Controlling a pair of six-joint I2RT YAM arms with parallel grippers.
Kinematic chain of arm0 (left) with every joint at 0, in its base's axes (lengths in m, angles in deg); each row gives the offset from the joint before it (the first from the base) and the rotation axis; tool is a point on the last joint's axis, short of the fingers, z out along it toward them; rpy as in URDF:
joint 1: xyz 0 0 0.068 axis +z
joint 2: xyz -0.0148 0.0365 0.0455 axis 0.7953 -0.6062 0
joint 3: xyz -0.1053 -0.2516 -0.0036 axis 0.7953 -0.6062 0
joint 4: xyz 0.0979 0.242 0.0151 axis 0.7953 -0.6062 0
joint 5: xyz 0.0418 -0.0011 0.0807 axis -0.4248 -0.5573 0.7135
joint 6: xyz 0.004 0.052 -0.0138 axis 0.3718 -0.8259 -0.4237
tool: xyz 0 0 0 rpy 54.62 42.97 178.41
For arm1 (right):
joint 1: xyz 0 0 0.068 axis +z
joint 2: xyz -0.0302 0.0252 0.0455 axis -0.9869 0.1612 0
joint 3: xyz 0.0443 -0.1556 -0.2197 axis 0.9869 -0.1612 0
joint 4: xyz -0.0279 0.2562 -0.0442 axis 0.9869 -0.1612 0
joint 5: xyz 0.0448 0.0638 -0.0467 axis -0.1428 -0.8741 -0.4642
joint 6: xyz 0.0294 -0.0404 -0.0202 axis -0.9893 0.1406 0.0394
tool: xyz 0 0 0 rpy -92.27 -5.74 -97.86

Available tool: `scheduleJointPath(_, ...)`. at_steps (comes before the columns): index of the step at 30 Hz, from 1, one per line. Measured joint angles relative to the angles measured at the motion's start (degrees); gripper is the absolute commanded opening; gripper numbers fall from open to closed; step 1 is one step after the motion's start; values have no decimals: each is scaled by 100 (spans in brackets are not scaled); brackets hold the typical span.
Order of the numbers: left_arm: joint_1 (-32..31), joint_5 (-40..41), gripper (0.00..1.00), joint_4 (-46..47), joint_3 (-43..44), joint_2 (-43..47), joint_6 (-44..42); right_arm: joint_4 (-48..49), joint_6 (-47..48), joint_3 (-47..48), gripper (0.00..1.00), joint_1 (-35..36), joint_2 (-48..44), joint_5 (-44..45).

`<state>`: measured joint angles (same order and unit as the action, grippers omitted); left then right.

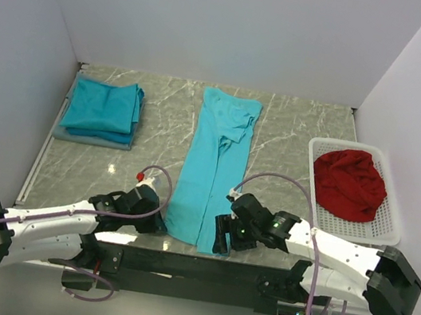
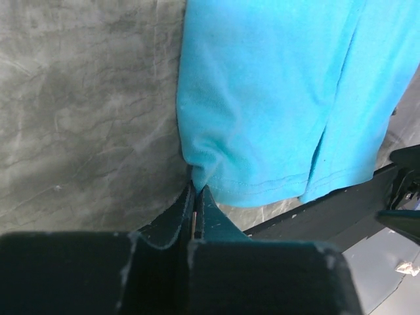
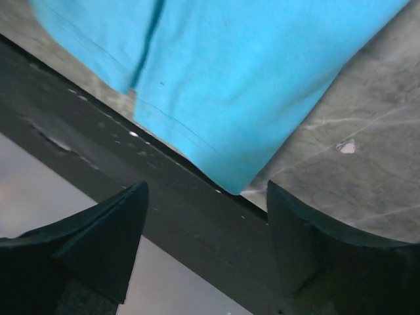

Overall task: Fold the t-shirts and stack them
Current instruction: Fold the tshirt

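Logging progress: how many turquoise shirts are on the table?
2: a long half-folded shirt in the centre, and a folded shirt at the far left, whose pile may hide others.

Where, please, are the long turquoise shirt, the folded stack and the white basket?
long turquoise shirt (image 1: 209,167): top view, middle of the cloth.
folded stack (image 1: 104,107): top view, centre of the top shirt.
white basket (image 1: 391,216): top view, its right wall.

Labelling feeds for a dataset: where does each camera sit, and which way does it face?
Top external: above, behind the arms, looking down on the table; both arms show.
Left wrist: looks down its shut left end effector, pinching the shirt's hem.
Right wrist: looks down its open right end effector at the shirt's corner.
Shared: the shirt.
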<state>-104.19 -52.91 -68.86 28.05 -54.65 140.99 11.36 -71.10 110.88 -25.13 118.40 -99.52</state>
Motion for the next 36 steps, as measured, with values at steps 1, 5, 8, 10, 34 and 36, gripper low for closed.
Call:
scheduleJointPath(1,0,-2,0,20,-7,2,0,-13,0,2,75,87,66,42)
scheduleJointPath(5,0,-4,1,63,-22,44,0,-101,-48,4,70,243,350,238)
scheduleJointPath(8,0,-20,0,101,-103,162,2,-57,-103,2,60,260,457,251)
scheduleJointPath(10,0,-48,1,142,-188,229,11,22,-120,0,52,271,503,227)
scheduleJointPath(34,0,-96,0,321,57,573,-9,173,-76,605,0,203,402,957)
scheduleJointPath(36,-2,105,0,341,295,538,-101,247,-11,769,0,33,385,1095)
